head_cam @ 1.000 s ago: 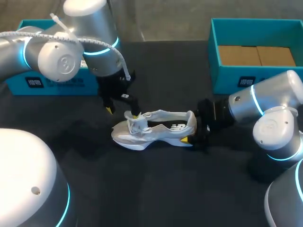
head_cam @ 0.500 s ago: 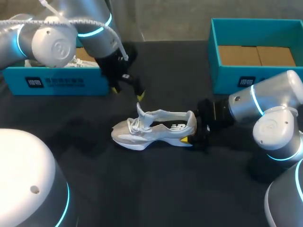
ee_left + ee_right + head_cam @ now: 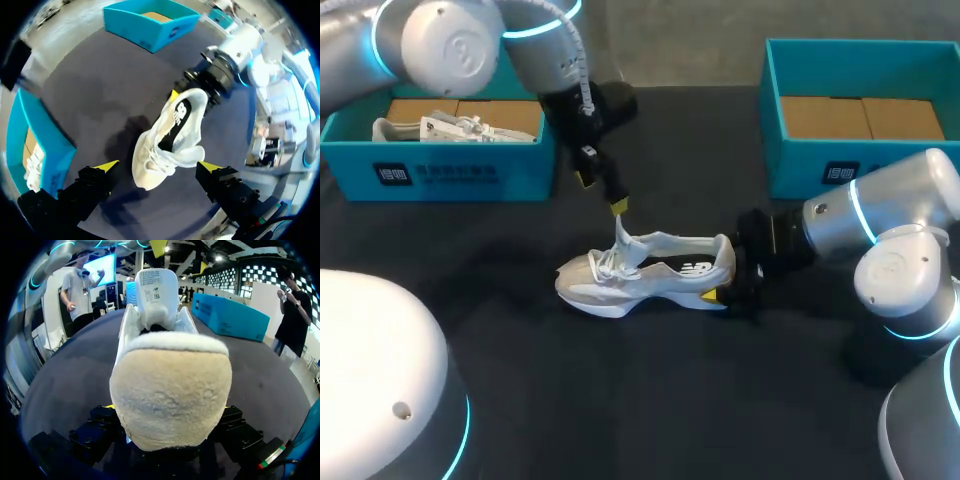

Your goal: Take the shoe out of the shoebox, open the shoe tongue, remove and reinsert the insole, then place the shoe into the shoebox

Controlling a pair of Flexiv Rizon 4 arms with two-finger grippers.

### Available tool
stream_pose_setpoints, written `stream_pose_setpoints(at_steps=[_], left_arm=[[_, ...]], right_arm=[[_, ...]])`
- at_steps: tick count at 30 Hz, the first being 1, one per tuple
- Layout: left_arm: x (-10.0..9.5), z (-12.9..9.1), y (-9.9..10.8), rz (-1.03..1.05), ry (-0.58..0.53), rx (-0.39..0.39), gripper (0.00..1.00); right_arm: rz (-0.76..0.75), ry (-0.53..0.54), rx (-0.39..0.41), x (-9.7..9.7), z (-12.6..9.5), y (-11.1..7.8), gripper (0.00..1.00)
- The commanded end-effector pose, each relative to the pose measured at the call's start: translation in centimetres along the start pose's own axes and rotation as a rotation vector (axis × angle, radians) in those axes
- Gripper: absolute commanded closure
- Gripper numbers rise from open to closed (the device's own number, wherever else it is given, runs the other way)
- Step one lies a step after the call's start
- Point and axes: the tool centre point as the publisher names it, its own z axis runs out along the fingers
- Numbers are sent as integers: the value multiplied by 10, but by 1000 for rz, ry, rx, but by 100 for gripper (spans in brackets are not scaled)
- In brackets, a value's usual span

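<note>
- Dark table (image 3: 650,400): shoe (image 3: 650,275) lies mid-frame, tongue (image 3: 622,238) standing up.
- My right gripper (image 3: 728,272) comes in from frame right, clamped on the heel.
- My left gripper (image 3: 601,194) hangs just above the tongue, jaws apart.
- Left box (image 3: 440,175) upper left, right box (image 3: 800,160) upper right.

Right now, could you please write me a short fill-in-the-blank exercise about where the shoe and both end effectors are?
The right end effector is shut on the white shoe's ____.
The left end effector hangs above the shoe with its fingers ____.
A second shoe lies in the teal box on my ____ side.
Missing words: heel; open; left.
</note>
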Motion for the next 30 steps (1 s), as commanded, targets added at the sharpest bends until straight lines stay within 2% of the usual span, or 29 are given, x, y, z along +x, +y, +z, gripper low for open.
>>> stream_pose_setpoints(at_steps=[1,5,7,9,10,11,14,15,23,30], left_arm=[[-4,-2,-10,61,10,-101,0],[-4,-2,-10,61,10,-101,0],[-2,-4,-9,106,-1,-39,0],[-2,-5,-15,122,-29,-50,0],[-1,-6,-17,154,-25,-16,0],[1,-7,-21,167,-40,-41,0],[5,-7,-32,215,-61,-42,69],[7,-6,-36,226,-70,-28,100],[15,12,-67,367,-34,-16,100],[24,47,-84,454,17,-43,100]], right_arm=[[0,-2,3,0,2,0,100],[0,-2,3,0,2,0,100],[0,-2,3,0,2,0,100],[0,-2,3,0,2,0,100],[0,-2,3,0,2,0,100],[0,-2,3,0,2,0,100],[0,-2,3,0,2,0,100],[0,-2,3,0,2,0,100],[0,-2,3,0,2,0,100],[0,-2,3,0,2,0,100]])
